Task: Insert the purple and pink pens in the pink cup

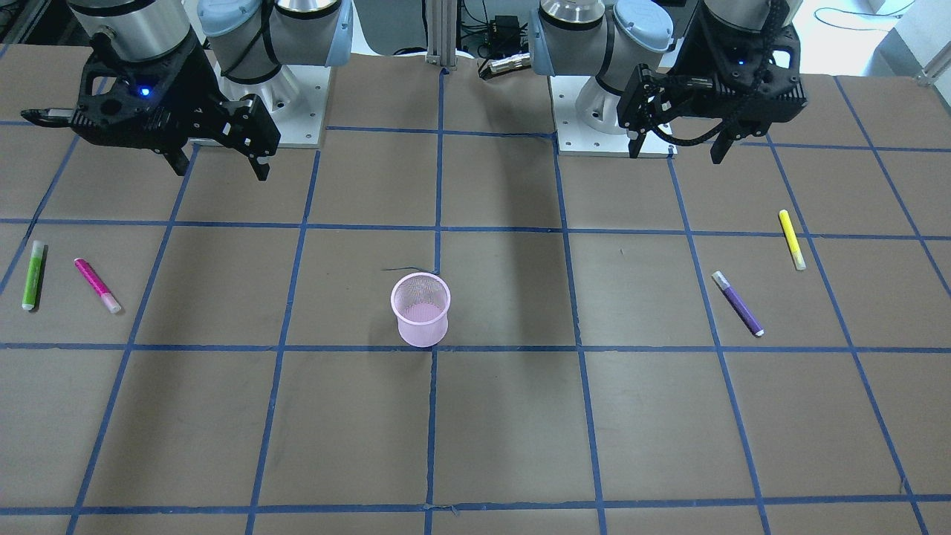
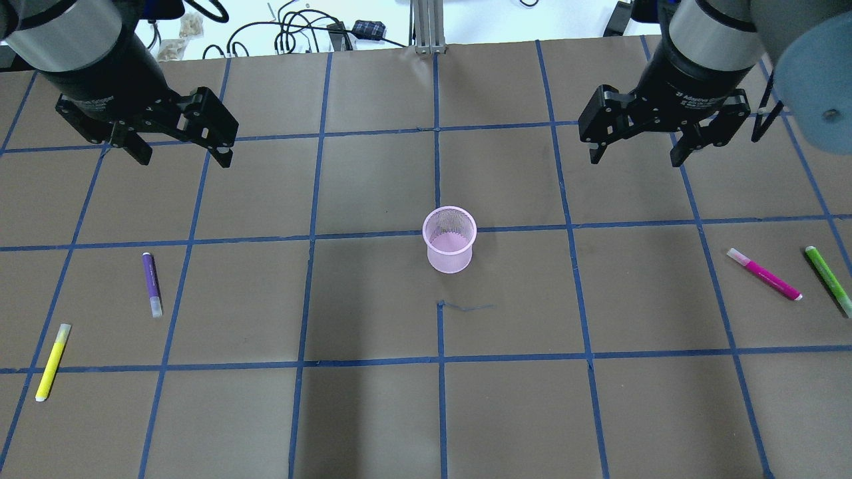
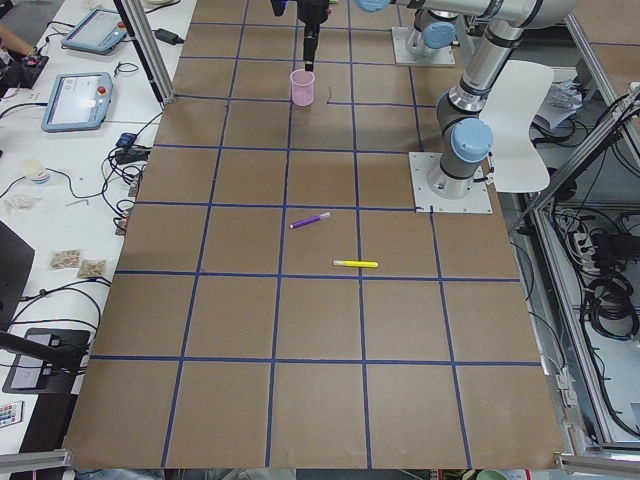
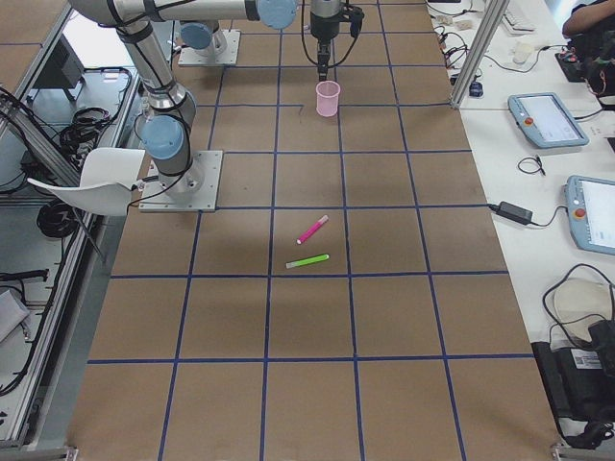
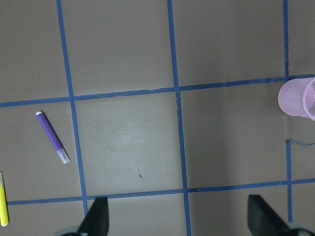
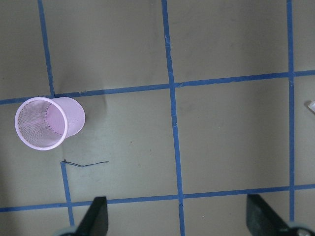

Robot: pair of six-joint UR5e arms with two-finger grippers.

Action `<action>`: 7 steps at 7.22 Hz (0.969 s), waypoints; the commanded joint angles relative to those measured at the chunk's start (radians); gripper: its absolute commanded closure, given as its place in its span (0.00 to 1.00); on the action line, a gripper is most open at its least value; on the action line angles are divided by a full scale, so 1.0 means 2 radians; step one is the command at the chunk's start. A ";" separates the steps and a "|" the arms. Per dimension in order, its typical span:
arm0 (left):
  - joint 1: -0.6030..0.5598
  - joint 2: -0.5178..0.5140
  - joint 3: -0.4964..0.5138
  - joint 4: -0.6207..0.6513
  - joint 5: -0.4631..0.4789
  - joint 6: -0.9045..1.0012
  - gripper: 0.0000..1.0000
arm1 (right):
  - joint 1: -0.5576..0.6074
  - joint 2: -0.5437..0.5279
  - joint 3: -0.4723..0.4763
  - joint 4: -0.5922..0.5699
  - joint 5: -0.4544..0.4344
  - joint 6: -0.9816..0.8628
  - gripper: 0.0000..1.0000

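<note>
The pink mesh cup point(image 2: 450, 238) stands upright and empty at the table's middle. The purple pen point(image 2: 152, 285) lies flat on the left side, below my left gripper point(image 2: 176, 150), which hangs open and empty above the table. The pink pen point(image 2: 764, 274) lies flat on the right side, nearer the front than my right gripper point(image 2: 632, 154), also open and empty. In the left wrist view the purple pen point(image 5: 52, 137) is at the left and the cup point(image 5: 298, 98) at the right edge. In the right wrist view the cup point(image 6: 47, 123) is at the left.
A yellow pen point(image 2: 52, 362) lies near the purple pen at the far left. A green pen point(image 2: 829, 279) lies just right of the pink pen well in from the table's right edge. Blue tape lines grid the brown table point(image 2: 373, 412). The arm bases point(image 1: 267, 111) stand at the robot's side.
</note>
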 commanded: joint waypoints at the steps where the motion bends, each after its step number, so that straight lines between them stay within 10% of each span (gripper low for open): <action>1: 0.000 0.001 0.000 0.000 0.000 0.000 0.00 | 0.001 0.000 0.001 -0.002 -0.005 -0.002 0.00; 7: 0.000 0.001 0.000 0.000 0.000 0.000 0.00 | -0.007 0.009 0.003 -0.010 -0.014 -0.058 0.00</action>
